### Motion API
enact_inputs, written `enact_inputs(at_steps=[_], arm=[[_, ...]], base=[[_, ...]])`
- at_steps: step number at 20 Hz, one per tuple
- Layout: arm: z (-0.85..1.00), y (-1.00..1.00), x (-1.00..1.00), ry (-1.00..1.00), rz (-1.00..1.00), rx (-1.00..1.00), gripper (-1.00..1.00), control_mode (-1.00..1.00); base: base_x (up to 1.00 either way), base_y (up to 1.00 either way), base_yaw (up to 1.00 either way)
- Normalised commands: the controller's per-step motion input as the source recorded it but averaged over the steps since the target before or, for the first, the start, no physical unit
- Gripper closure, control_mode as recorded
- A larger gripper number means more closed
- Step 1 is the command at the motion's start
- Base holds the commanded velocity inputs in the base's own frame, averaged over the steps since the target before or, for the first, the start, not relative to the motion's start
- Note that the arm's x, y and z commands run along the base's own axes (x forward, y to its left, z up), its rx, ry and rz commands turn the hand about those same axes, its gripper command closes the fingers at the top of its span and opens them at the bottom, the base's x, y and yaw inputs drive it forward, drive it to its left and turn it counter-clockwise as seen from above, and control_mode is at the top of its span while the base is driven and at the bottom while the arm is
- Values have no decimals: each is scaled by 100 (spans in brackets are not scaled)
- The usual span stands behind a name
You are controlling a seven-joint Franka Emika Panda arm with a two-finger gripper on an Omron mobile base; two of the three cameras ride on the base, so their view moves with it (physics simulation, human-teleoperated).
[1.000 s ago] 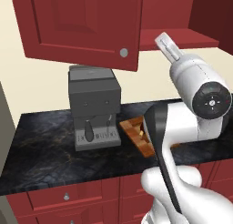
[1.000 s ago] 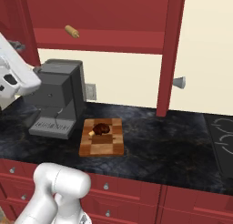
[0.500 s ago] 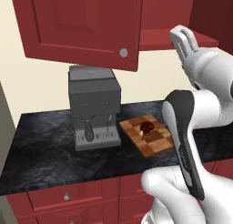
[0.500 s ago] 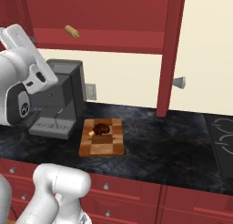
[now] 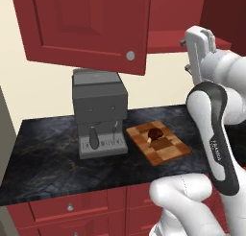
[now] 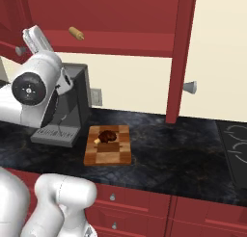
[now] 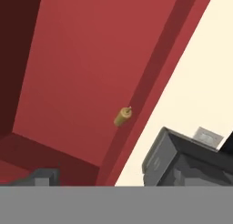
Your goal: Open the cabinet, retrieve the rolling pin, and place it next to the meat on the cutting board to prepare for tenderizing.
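Two doors of the large dark-red wall cabinet [image 5: 91, 29] stand swung out in the left base view, one hanging over the grey coffee machine [image 5: 98, 110] on the dark marbled table [image 5: 43, 163]; beside the machine lies the checkered wooden cutting board [image 5: 161, 146] with the small dark brown lump of meat [image 5: 154, 133] on it. The gripper [image 5: 199, 43] is raised to the level of the cabinet shelf, its grey fingers spread wide and holding nothing. Small writing runs along the arm's dark link and the machine's front panel, too small to read. In the right base view the small light tan wooden rolling pin [image 6: 75, 33] lies on the cabinet's bottom shelf, towards its left end and near the front edge, well above the board and the meat; the gripper [image 6: 33, 38] stands to its left, apart from it. In the hand view the rolling pin [image 7: 123, 117] shows nearly end-on, close to the shelf's front edge, with the machine's top below. I judge the pin light, stiff and smooth, and apt to roll, so the gripper would best close across the thick middle barrel, not on a thin handle.
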Motion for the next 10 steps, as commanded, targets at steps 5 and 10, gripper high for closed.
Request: enact_inputs(at_steps=[5, 10], arm=[[-3, 0, 59, 0, 23, 9, -100, -100], [0, 5, 63, 0, 20, 3, -100, -100]], base=[[0, 0, 0], [0, 0, 0]])
